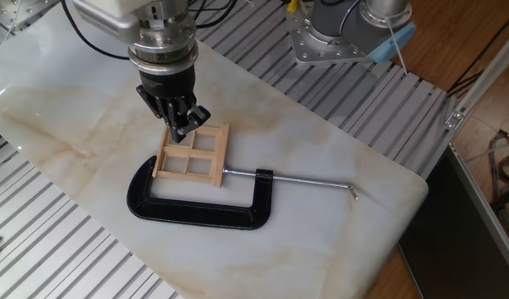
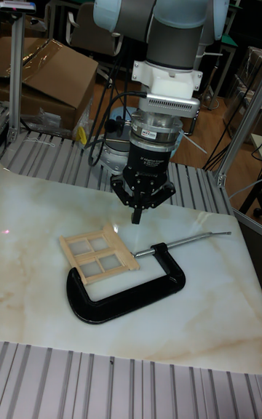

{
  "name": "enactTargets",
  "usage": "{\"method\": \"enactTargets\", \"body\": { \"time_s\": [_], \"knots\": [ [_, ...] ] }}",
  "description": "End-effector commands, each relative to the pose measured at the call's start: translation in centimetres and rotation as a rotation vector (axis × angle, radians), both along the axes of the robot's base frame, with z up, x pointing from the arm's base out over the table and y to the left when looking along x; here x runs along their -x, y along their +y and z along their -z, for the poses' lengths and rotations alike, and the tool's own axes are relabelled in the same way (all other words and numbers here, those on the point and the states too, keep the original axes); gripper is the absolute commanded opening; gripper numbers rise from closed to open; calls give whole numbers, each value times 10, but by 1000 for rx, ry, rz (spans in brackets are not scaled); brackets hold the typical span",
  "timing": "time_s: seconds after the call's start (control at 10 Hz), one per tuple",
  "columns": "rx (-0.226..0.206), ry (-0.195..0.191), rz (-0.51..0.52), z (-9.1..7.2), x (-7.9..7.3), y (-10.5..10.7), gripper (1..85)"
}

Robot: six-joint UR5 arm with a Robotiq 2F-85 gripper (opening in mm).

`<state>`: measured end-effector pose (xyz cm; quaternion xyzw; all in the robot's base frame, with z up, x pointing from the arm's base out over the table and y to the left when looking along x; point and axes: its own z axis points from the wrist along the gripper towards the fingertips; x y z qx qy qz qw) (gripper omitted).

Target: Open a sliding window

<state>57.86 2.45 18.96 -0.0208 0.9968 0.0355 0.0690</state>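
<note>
Clamp: you had one black C-clamp [image 1: 196,212] nearest the camera, lying flat on the marble table [image 1: 320,191], its one metal screw rod [image 1: 308,179] running out to the right.
Window: you had one sliding window [image 1: 190,154], light wood with four panes, lying flat inside the clamp's mouth, its right edge touching the screw end.
Gripper: your one gripper [image 1: 182,129] pointed straight down at the window's far edge, the tips well above the top rail; from the tall view it [image 2: 136,215] hung just behind the frame [image 2: 98,252].
Fingers: they stood close together with nothing between them; you could not tell whether they were fully closed.
Behind: one ribbed metal bench top [image 1: 254,46] lay past the marble.
</note>
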Motion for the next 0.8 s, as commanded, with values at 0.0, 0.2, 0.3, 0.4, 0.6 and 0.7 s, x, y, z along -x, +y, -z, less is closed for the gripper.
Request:
{"method": "enactTargets", "body": {
  "time_s": [0.0,0.2,0.3,0.4,0.6,0.7],
  "knots": [
    [-16,-17,3,2,-1,2,7],
    [-34,-28,12,5,2,4,7],
    [-44,-29,10,7,5,5,7],
    [-57,-37,5,9,8,5,7],
    [-71,-57,5,14,13,4,7],
    [-80,-69,0,16,16,3,7]
  ]
}}
